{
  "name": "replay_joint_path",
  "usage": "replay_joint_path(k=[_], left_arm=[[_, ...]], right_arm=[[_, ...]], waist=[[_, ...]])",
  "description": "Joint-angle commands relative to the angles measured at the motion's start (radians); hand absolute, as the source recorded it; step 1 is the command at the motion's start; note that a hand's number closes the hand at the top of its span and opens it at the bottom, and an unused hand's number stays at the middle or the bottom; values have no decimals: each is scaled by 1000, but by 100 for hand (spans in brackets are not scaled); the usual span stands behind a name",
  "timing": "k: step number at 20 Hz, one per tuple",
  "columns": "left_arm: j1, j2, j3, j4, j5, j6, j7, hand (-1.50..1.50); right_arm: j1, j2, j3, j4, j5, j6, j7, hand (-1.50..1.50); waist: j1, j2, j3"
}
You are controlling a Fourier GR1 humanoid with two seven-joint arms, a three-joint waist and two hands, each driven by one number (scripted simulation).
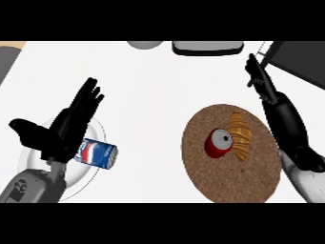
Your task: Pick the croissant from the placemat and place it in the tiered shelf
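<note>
A golden croissant [241, 135] lies on the round brown cork placemat [228, 181] at the right of the counter, beside a red soda can [218, 142]. My right hand [281, 112] stretches along the placemat's right edge, fingers straight and pointing away from me, open and not touching the croissant. The dark tiered shelf [307, 62] sits at the far right corner, just beyond that hand's fingertips. My left hand [63, 125] rests open at the left, fingers up.
A blue soda can [96, 153] lies on its side on a clear glass plate [94, 176] beneath my left hand. A black-and-white container [207, 47] and a grey bowl [145, 44] stand along the far edge.
</note>
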Motion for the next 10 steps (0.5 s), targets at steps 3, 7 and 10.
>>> replay_joint_path(k=[3,7,10], left_arm=[[13,35,-22,18,-125,42,-27,0],[20,58,-12,53,-134,40,-39,0],[27,89,-9,53,-168,48,-52,0]], right_arm=[[94,3,-149,63,-128,-24,85,-150],[56,269,-320,41,-469,-82,102,-150],[223,-117,-278,308,-9,-243,176,150]], waist=[[-15,-6,-27],[-50,-10,28],[-48,30,-41]])
